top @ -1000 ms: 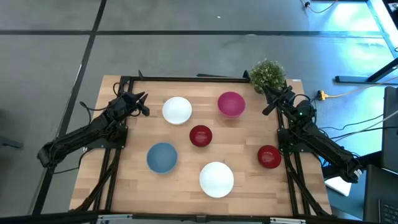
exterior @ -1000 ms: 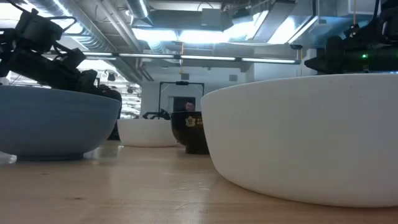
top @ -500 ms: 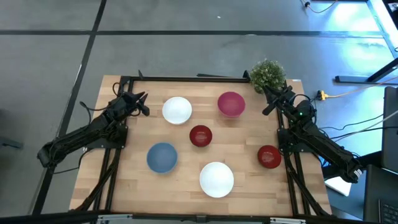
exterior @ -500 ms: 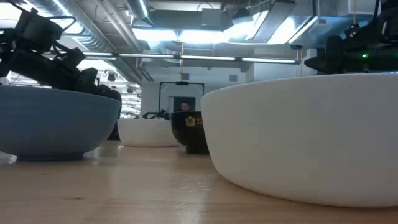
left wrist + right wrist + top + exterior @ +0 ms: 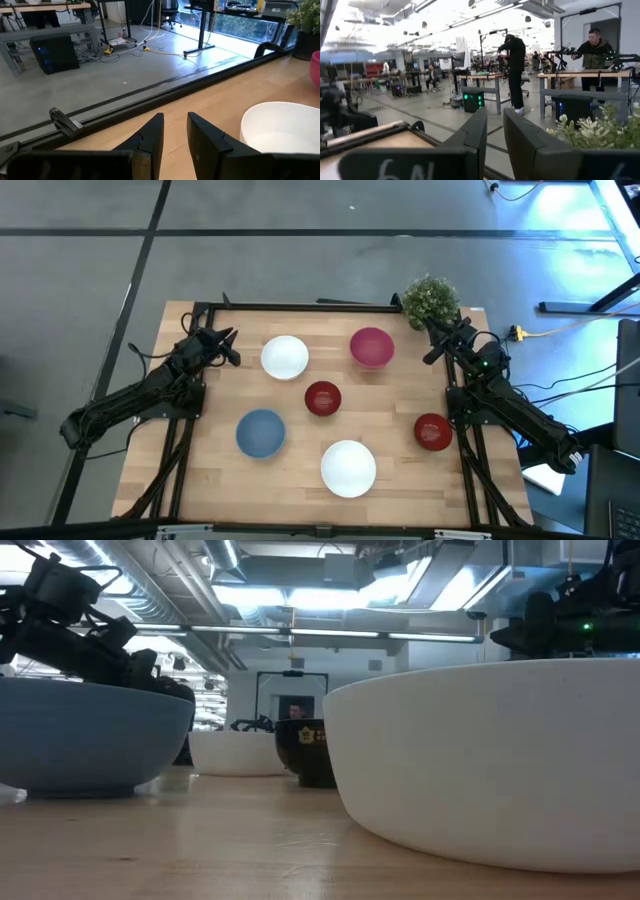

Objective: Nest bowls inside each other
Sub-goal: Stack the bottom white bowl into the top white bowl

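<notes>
Six bowls stand apart on their bases on the wooden table. In the high view they are a white bowl (image 5: 285,357), a magenta bowl (image 5: 372,347), a dark red bowl (image 5: 323,398), a blue bowl (image 5: 261,433), a second white bowl (image 5: 348,468) and a second dark red bowl (image 5: 433,432). My left gripper (image 5: 229,346) hovers at the far left, beside the far white bowl (image 5: 280,125); its fingers (image 5: 175,125) stand close together over bare wood. My right gripper (image 5: 433,346) waits at the far right by the plant, slightly open, touching nothing.
A small green potted plant (image 5: 431,300) stands at the table's far right corner, just behind my right gripper. A dark frame rail (image 5: 300,305) runs along the far edge. Bare wood lies between the bowls. People stand at benches (image 5: 515,70) in the room beyond.
</notes>
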Action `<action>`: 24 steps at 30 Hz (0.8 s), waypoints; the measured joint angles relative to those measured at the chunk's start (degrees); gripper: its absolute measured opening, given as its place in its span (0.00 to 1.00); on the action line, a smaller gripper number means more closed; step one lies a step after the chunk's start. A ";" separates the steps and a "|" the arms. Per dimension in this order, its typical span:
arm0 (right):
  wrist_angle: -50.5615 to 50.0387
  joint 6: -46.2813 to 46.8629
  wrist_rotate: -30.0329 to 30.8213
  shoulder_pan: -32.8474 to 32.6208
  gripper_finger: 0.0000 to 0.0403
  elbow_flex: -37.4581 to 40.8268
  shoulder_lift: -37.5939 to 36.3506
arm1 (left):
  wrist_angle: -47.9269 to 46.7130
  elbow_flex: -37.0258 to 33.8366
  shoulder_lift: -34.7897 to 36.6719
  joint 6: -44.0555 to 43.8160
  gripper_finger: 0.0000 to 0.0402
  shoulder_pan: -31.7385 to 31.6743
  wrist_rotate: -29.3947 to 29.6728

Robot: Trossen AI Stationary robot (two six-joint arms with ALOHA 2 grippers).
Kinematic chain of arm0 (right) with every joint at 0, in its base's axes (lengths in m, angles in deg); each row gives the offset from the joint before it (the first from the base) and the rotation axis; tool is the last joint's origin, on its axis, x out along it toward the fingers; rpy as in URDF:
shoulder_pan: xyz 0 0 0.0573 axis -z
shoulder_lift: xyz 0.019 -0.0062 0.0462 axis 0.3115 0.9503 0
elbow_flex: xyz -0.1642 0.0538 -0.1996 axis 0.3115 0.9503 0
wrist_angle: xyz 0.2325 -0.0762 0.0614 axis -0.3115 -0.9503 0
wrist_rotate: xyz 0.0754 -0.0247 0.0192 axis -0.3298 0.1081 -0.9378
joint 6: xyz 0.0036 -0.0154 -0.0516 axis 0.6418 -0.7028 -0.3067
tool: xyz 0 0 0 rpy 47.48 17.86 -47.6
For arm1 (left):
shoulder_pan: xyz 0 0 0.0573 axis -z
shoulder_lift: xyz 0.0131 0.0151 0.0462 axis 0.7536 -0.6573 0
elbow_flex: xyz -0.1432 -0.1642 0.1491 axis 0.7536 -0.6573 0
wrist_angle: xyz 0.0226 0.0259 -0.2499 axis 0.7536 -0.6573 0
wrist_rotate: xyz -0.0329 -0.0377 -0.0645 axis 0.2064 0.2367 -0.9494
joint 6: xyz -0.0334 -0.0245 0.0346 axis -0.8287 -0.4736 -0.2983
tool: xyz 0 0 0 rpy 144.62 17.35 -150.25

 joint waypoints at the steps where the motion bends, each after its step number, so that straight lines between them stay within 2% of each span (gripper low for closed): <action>1: 0.24 1.69 -0.14 0.02 0.16 0.00 0.00 | -0.01 0.01 -0.01 0.00 0.20 0.00 -0.01; 5: 0.41 5.30 -4.57 0.02 0.16 0.00 0.03 | 0.00 0.00 0.00 0.02 0.20 0.00 0.00; 12: -0.98 6.17 -13.15 0.00 0.16 -2.43 0.28 | 0.00 0.00 0.00 0.04 0.20 0.00 0.00; 15: -7.59 3.54 -14.82 0.00 0.16 -6.78 0.47 | -0.01 0.01 0.00 0.04 0.20 0.01 0.02; 20: -24.48 -0.56 -17.83 -0.04 0.16 -16.84 3.30 | 0.00 0.02 0.00 0.05 0.20 0.00 0.02; 24: -31.37 -2.00 -18.52 -0.04 0.16 -23.34 7.08 | 0.00 0.00 0.00 0.07 0.20 0.00 0.09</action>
